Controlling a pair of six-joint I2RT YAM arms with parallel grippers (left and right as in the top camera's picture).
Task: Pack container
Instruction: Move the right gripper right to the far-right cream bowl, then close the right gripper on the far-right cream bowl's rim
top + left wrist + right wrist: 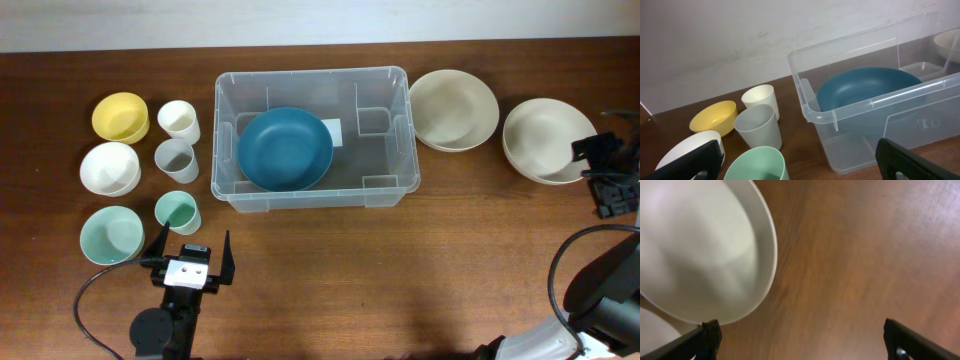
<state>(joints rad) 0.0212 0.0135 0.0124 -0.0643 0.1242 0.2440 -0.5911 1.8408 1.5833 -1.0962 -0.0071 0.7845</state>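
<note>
The clear plastic container (312,135) stands at the table's middle back with a dark blue bowl (285,148) inside; both show in the left wrist view, container (870,107) and bowl (867,87). My left gripper (190,255) is open and empty at the front left, just in front of a mint green cup (177,211), which shows in the left wrist view (757,162). My right gripper (600,170) is open and empty at the right edge, beside a cream bowl (545,140), whose rim shows in the right wrist view (700,250).
Left of the container stand a yellow bowl (121,116), a white bowl (110,167), a mint bowl (112,234), a cream cup (178,120) and a grey cup (176,159). A beige bowl (453,109) sits right of the container.
</note>
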